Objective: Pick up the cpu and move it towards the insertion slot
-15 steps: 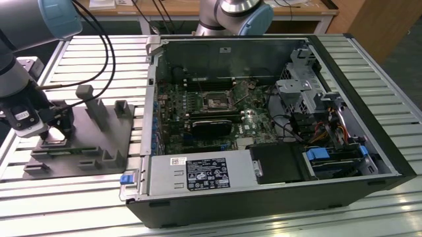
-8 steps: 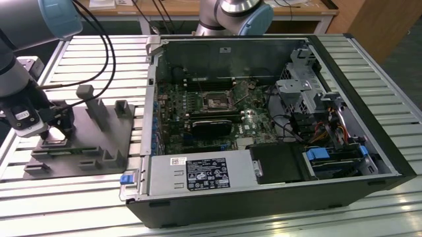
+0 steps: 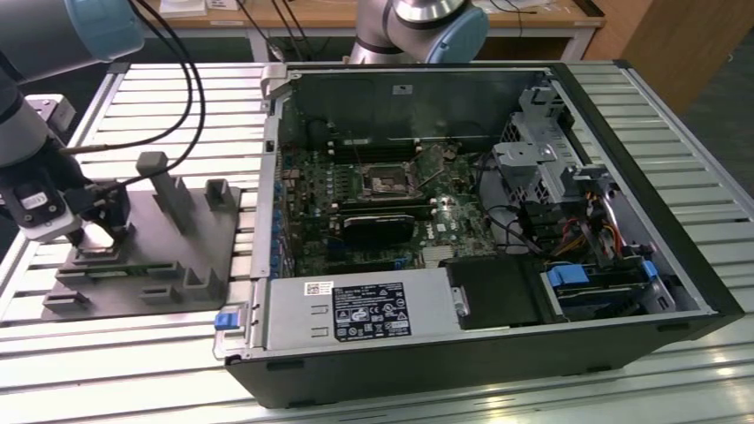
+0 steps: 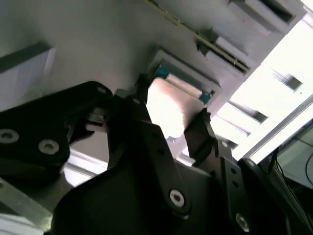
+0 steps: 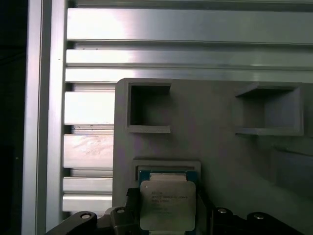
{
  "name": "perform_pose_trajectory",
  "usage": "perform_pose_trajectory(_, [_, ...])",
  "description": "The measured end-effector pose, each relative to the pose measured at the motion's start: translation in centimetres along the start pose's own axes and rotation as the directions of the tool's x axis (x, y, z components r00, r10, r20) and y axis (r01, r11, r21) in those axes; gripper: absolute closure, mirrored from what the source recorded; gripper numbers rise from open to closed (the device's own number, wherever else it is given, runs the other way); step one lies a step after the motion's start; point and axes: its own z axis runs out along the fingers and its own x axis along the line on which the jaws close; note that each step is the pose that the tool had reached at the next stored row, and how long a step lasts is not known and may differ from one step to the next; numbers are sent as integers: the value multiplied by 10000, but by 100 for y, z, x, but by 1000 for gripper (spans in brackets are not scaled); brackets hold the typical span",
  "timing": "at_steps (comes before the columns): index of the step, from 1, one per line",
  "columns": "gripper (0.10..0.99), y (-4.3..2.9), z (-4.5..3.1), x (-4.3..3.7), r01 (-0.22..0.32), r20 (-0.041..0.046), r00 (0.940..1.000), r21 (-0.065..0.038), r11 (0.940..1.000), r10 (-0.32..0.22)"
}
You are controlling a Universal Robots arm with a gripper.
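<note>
The gripper [image 5: 167,213] is clamped on opposite edges of the cpu [image 5: 167,198], apparently just above its nest in the grey fixture [image 5: 220,147]. The insertion slot [image 3: 387,184] lies well apart toward the exterior view's right, inside the open computer case [image 3: 689,247].

I count one cpu [image 5: 167,205], one grey fixture [image 3: 177,265] showing two square pockets [image 5: 149,108] in the first wrist view, one open computer case [image 3: 471,358], one insertion slot [image 3: 386,184], one worktop [image 3: 177,97] and my one tool [image 3: 101,237].
</note>
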Motion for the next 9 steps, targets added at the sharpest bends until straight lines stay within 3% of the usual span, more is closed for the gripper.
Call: perform_pose_trajectory(9, [541,1,-37,3,-1,-3,10000,-2,10000,1])
